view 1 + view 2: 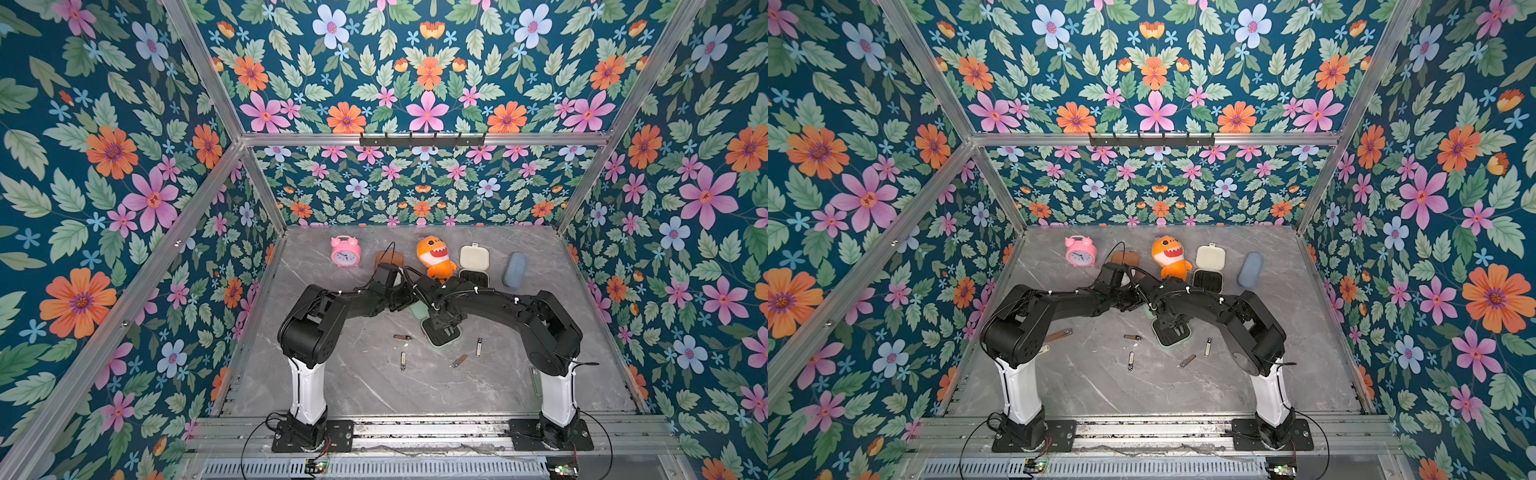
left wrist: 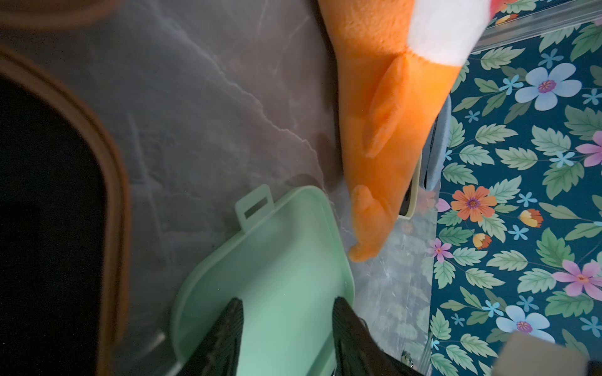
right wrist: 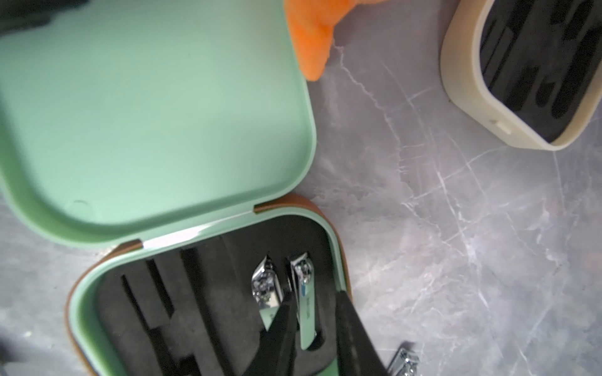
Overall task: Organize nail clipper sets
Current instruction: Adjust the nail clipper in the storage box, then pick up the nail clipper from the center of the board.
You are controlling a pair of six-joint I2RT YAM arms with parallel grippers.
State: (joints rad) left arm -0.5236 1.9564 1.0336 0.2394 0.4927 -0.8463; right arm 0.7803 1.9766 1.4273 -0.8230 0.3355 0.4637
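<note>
Over the lid of the mint green case [image 3: 146,114]: your left gripper [image 2: 288,301] stood with jaws partly apart, gripping nothing.
Inside that case's black insert [image 3: 182,293]: your right gripper [image 3: 314,294] sat slightly parted astride one nail clipper [image 3: 304,293], with a second clipper [image 3: 265,289] alongside.
Near the case: four loose metal tools [image 1: 402,360] lay on the table [image 1: 353,386].

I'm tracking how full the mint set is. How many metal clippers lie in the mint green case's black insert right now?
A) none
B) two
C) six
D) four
B: in the right wrist view, two metal clippers lie side by side in the black insert of the mint green case; the other slots in view look empty.
</note>
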